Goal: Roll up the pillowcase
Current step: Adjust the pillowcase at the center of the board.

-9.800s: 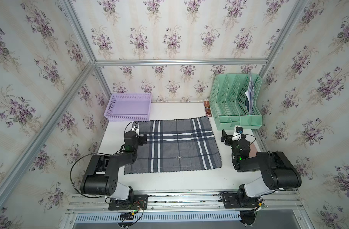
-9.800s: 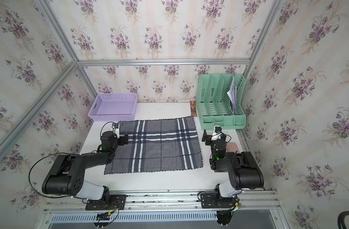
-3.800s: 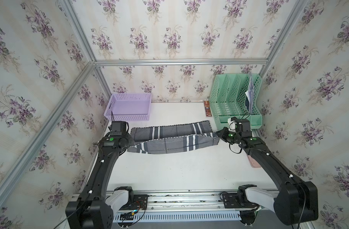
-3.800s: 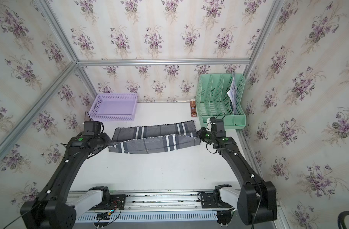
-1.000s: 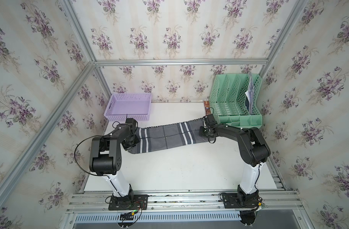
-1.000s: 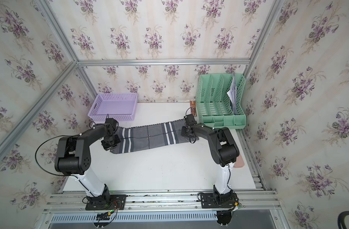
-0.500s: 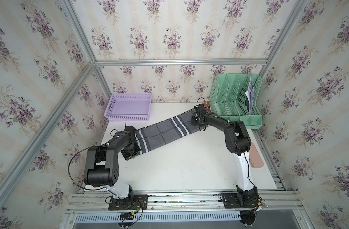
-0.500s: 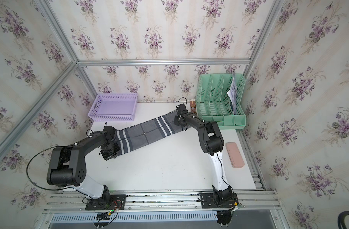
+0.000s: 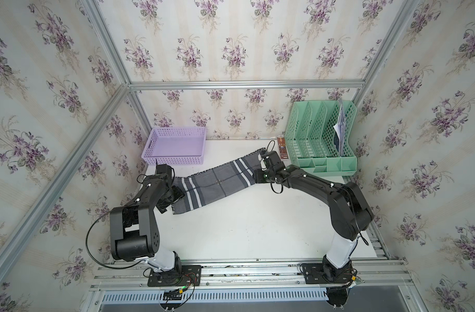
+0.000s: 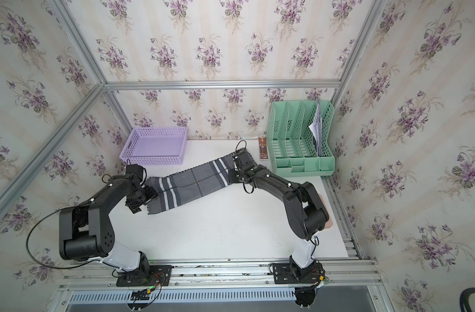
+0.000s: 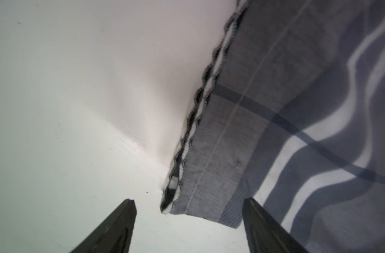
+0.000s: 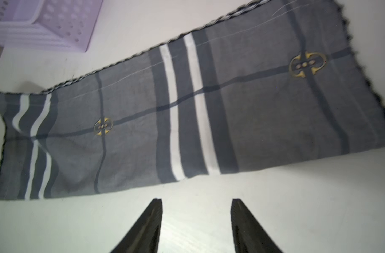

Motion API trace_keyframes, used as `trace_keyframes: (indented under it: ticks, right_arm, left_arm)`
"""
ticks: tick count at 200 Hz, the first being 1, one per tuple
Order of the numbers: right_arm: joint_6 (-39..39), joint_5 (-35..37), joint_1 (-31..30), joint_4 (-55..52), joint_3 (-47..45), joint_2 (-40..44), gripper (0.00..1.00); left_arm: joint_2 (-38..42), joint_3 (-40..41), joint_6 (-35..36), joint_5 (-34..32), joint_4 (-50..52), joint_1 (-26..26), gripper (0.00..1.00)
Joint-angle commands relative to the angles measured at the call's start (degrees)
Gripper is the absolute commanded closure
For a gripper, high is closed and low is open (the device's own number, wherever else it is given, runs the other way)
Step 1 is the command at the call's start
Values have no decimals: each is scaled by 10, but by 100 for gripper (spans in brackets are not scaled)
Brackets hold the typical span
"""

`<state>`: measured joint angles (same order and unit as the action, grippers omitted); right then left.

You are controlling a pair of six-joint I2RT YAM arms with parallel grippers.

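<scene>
A: Where is the pillowcase (image 9: 217, 183)?
B: Folded into a long band, flat on the surface (image 9: 244, 229), slanting from the left edge toward the back edge and ending beside the green rack (image 9: 322, 167).
A: Left fingers (image 11: 119, 223)?
B: Spread wide, the cloth's corner lying loose between them.
A: Right fingers (image 12: 147, 225)?
B: Apart, holding nothing, over bare surface beside the band, near its back end.

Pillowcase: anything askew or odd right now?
Yes. The pillowcase, folded into a strip, lies diagonally across the table, not square to it. Its end by the left gripper is rumpled: the stripes bend and the layers do not line up. That gripper and the right gripper stand open, holding nothing.
</scene>
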<state>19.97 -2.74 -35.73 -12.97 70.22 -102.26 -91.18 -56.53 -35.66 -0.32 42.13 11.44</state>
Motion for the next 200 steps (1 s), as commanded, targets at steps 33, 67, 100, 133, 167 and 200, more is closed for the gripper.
trace_keyframes:
  ticks: [33, 67, 100, 133, 167, 200]
  right_arm:
    - [7, -8, -41, 75, -60, 41, 44]
    - [31, 14, -37, 59, -34, 10, 43]
    - [78, 13, -11, 13, 14, -49, 43]
    - [90, 9, 11, -30, 67, -119, 45]
    - [79, 25, 11, -53, 111, -174, 49]
    - [75, 42, 18, -63, 146, -220, 55]
  left_arm:
    - [-63, -4, 41, 53, -51, 5, 32]
    - [-61, 20, 35, 77, -81, 5, 68]
    - [-27, 47, 36, 81, -82, 4, 98]
    - [37, 91, 18, 84, -78, -5, 100]
    - [79, 133, -17, 102, -72, -39, 100]
    - [96, 159, -72, 97, -67, -104, 100]
